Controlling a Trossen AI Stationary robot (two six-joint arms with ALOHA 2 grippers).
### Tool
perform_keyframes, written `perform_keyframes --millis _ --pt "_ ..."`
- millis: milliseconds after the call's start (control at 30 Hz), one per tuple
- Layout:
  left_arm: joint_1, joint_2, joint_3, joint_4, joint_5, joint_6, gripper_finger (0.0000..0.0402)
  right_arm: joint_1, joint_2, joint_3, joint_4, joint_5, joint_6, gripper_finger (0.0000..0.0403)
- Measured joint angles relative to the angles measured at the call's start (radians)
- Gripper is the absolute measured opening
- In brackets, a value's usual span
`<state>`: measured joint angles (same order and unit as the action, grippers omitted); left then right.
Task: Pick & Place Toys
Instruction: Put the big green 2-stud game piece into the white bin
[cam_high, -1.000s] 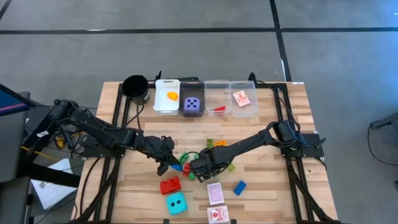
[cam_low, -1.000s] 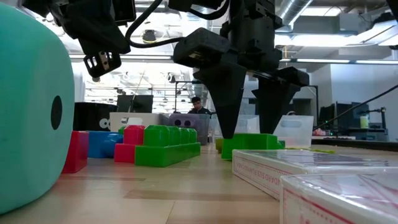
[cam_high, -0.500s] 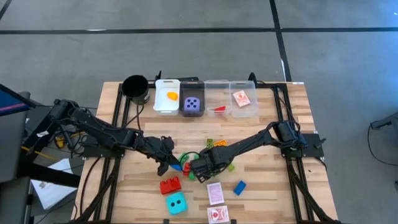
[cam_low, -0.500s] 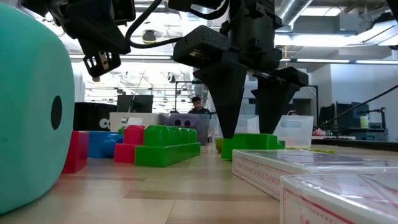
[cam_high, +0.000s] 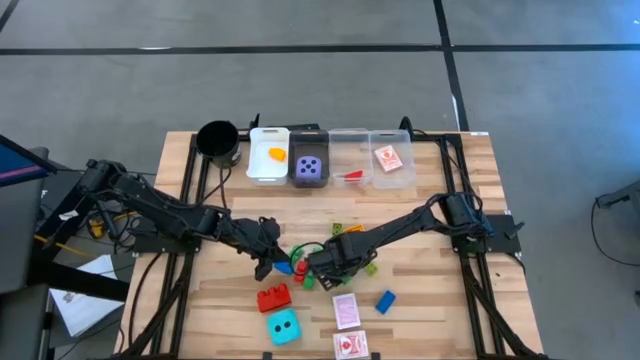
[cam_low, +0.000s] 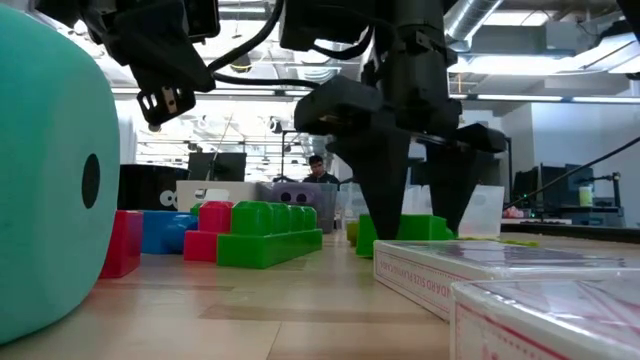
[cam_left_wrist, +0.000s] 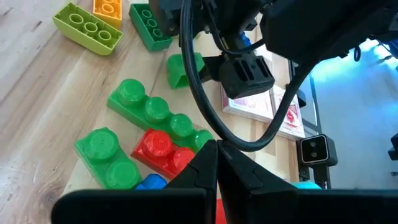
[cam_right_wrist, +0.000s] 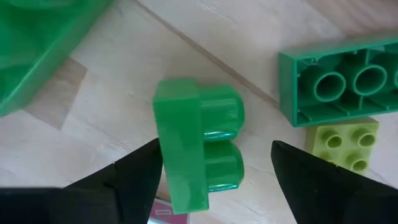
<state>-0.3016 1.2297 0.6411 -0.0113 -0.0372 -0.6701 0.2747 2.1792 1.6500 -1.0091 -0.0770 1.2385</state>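
Because the right gripper (cam_right_wrist: 208, 165) straddles the tipped green brick (cam_right_wrist: 199, 143) with fingers open and nothing held, an off-centre close may squirt it sideways; left gripper (cam_left_wrist: 214, 171) hovers closed, empty.

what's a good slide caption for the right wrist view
Open right gripper poised around a small green brick lying on its side on the wooden table.

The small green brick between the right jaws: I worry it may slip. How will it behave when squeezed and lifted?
The small green brick looks like hard moulded plastic, so probably stiff and light. It lies on its side, studs sideways, so it may tip or twist as the open right gripper closes. Its glossy faces could slide a little.
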Motion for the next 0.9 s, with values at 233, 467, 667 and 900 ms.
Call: perform_keyframes --millis 233,467,667,900 --pt "0.0 0.0 0.0 0.0 0.002 0.0 0.0 0.007 0.0 -0.002 0.034 0.002 -0.004 0.029" --pt "0.0 0.0 0.0 -0.002 0.007 0.0 0.0 0.006 0.0 -0.002 0.087 0.003 -0.001 0.029" --pt "0.0 0.0 0.0 -0.007 0.006 0.0 0.0 0.006 0.0 -0.002 0.087 0.003 0.0 0.0272" --pt "0.0 0.0 0.0 -0.009 0.002 0.0 0.0 0.006 0.001 -0.002 0.088 -0.001 0.015 0.0183"
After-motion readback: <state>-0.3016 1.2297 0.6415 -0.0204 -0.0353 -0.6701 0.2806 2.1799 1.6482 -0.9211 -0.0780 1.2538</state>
